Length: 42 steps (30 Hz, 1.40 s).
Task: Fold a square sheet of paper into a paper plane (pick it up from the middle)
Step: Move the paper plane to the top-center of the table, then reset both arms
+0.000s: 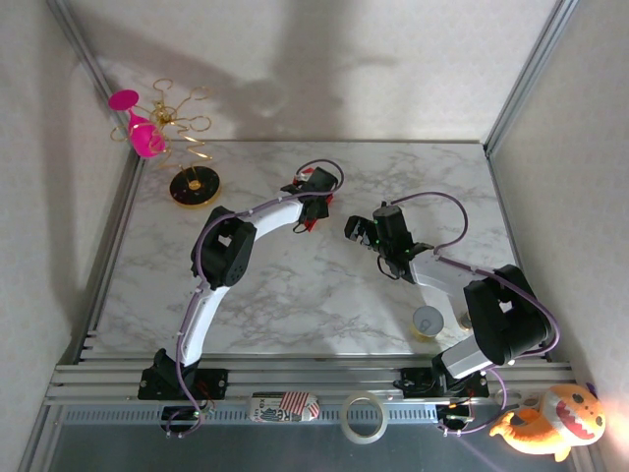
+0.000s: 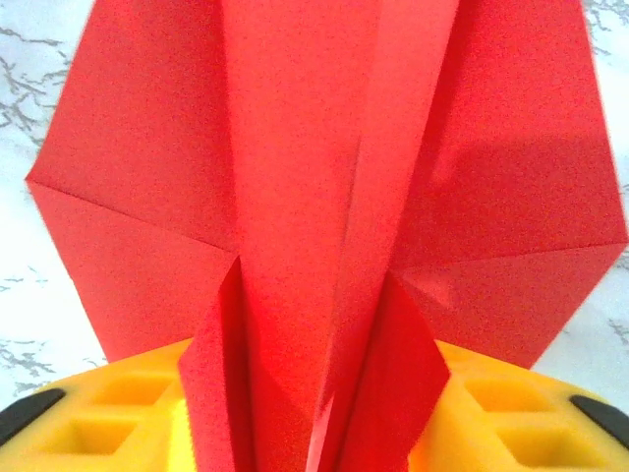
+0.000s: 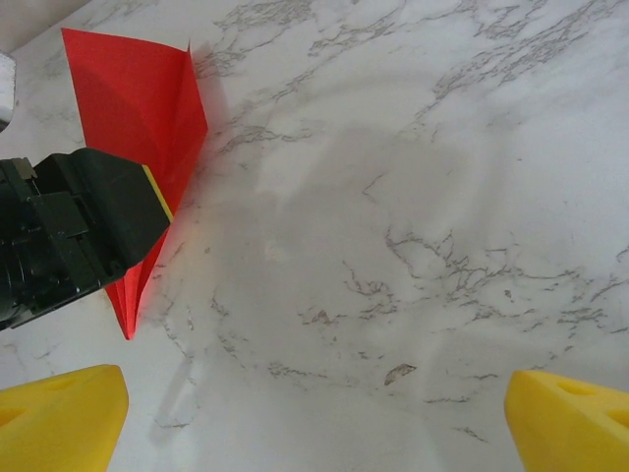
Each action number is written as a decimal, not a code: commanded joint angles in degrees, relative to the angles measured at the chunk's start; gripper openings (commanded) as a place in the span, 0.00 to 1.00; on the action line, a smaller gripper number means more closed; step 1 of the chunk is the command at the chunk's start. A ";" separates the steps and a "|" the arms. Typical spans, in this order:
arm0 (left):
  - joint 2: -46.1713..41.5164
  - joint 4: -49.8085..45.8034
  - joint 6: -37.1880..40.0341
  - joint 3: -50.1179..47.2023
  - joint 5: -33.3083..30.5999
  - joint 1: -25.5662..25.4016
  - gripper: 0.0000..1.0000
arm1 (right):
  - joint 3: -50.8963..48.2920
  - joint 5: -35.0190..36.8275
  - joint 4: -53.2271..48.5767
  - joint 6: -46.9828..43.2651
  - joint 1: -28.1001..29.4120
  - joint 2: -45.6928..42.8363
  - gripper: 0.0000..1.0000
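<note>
Toward twelve o'clock on the marble table [image 1: 295, 295], your left gripper [image 1: 313, 206] is sitting right over the folded red paper [image 2: 324, 197], so the overhead camera is giving you little of it. The left wrist camera is showing creased flaps rising between the yellow fingers [image 2: 108, 403]; you cannot tell whether they are clamping them. Your right wrist camera is catching the paper [image 3: 147, 98] at ten o'clock, lying on the marble with its tip pointing toward six o'clock. Your right gripper [image 3: 314, 413] is standing wide open, holding nothing.
</note>
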 commanded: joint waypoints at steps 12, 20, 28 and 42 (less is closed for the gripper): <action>-2.86 -3.46 -2.04 2.49 1.07 0.71 0.44 | 1.77 0.15 -0.42 0.49 -0.38 1.13 0.99; -7.93 -2.37 -2.86 0.71 1.17 0.60 0.49 | 1.83 0.86 -0.49 1.30 -0.69 -0.22 0.99; -16.64 0.63 -1.96 -4.88 1.52 1.28 0.52 | 3.63 3.48 -2.73 -1.43 -1.29 -3.00 0.99; -60.07 23.03 -0.06 -48.27 -22.30 12.84 0.99 | -3.09 24.67 5.77 -20.62 -5.19 -20.72 0.99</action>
